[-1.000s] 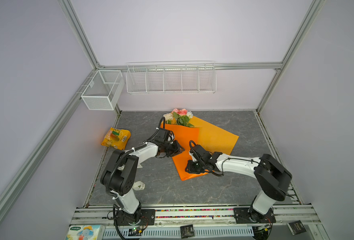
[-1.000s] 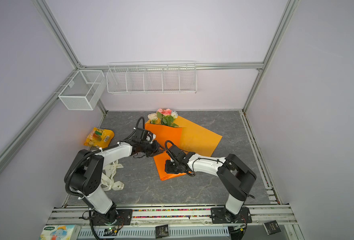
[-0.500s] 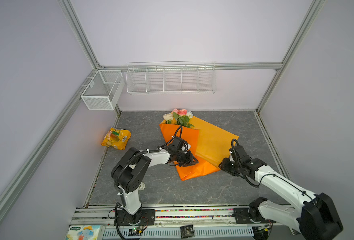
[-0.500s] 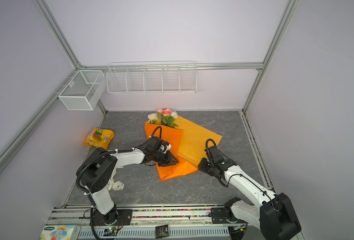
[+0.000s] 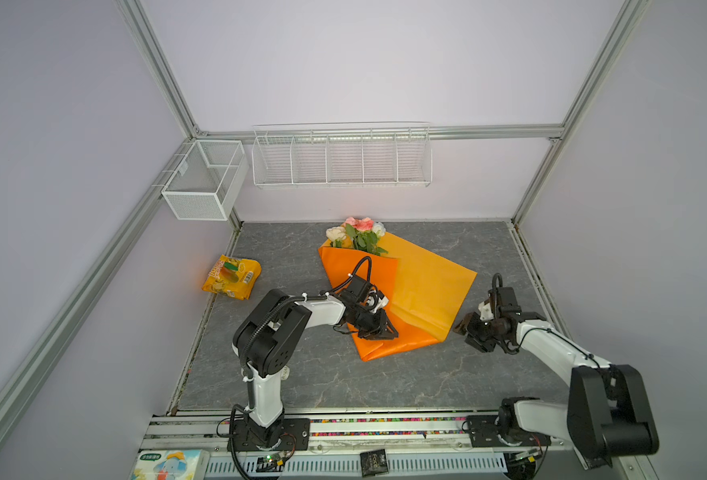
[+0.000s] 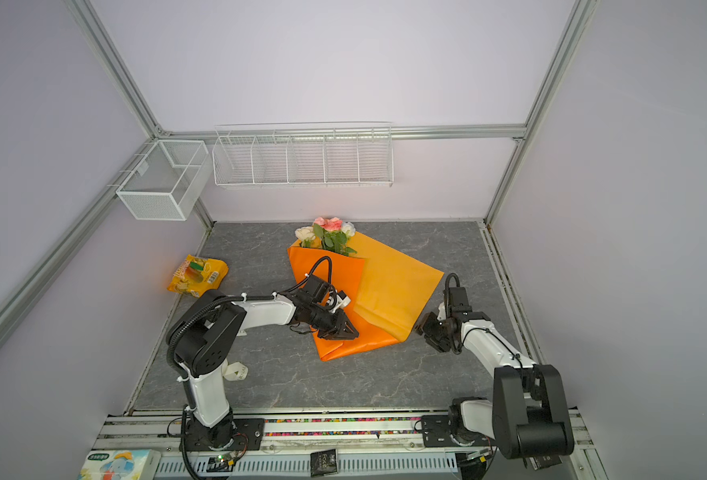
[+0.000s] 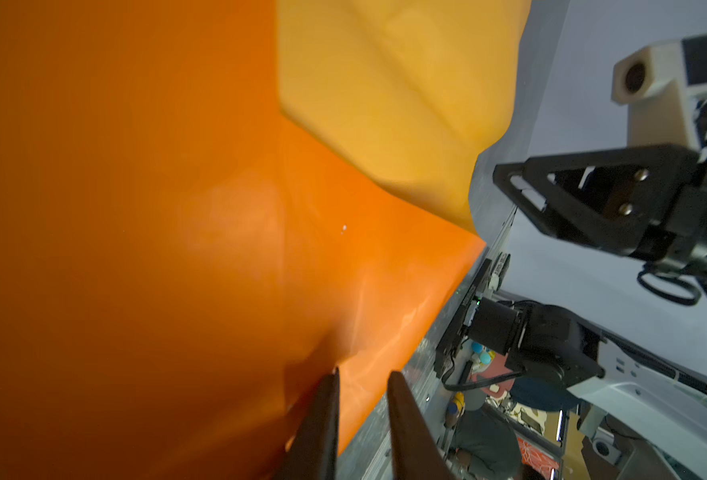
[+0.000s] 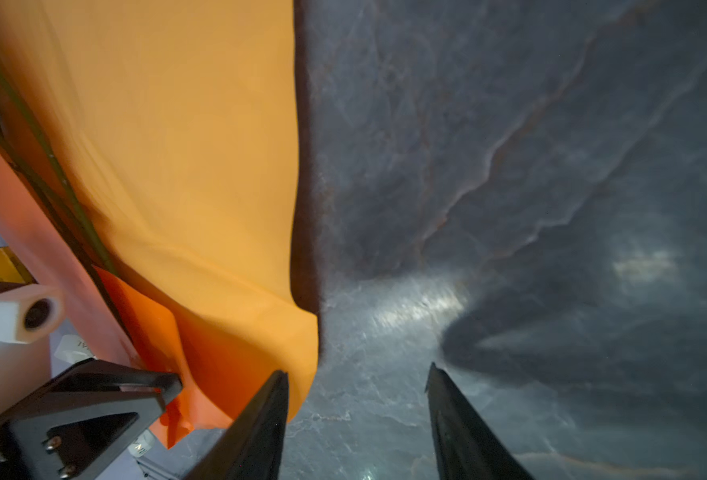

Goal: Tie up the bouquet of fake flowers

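On the grey tabletop, the bouquet of fake flowers lies with blooms toward the back wall and stems inside half-folded orange wrapping paper. The left gripper bears on the folded flap near the stem end. Its fingers stand nearly together, and whether paper is pinched between them cannot be told. The right gripper hovers just beside the unfolded corner, fingers apart and empty. Nothing binds the wrap. Hazards: lifting the left gripper would likely let the flap spring open; a low right approach could crease the corner or drag the bouquet.
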You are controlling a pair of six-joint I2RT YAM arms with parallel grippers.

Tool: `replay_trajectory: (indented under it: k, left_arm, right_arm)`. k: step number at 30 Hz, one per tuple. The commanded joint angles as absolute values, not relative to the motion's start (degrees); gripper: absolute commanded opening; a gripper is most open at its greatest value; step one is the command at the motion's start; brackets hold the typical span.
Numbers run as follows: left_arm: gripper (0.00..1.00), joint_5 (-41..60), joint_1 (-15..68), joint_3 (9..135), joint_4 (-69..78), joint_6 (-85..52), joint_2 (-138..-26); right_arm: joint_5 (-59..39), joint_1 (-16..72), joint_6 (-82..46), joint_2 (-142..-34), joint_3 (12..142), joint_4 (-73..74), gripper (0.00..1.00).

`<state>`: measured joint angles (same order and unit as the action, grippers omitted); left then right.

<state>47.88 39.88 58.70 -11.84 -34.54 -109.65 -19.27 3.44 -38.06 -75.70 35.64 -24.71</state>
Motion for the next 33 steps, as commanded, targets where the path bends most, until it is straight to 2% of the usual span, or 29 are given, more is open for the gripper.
replay_trajectory:
  k: [1,10,17,23,27,31,33]
  left_arm:
    - [0.22,48.7,41.0,62.9,-21.7,-24.7,-111.9]
    - [0.21,44.7,41.5,64.3,-27.2,-20.3,-114.8]
    - [0.20,43.8,41.5,64.2,-27.6,-19.7,-115.2]
    - [0.20,43.7,41.5,64.4,-27.3,-19.7,-115.6]
    - [0.20,43.6,41.5,64.7,-27.4,-19.9,-115.6]
    - [0.20,43.7,41.5,64.8,-27.7,-19.6,-115.5]
    - [0.19,43.6,41.5,64.8,-27.9,-19.6,-115.4]
  right_arm:
    - [-23.7,3.1,-34.8,-79.7,38.9,-20.5,0.57]
    - [-24.4,2.1,-35.2,-89.0,43.0,-14.7,0.57]
    - [-28.1,2.0,-38.0,-94.7,43.6,-7.0,0.50]
    - [-29.2,1.9,-40.8,-93.4,40.7,0.8,0.49]
    - [-28.7,1.6,-44.6,-89.4,35.6,8.8,0.52]
    - [-35.5,1.4,-45.5,-91.0,35.2,17.4,0.52]
    - [-35.6,1.2,-45.4,-91.0,34.9,19.4,0.52]
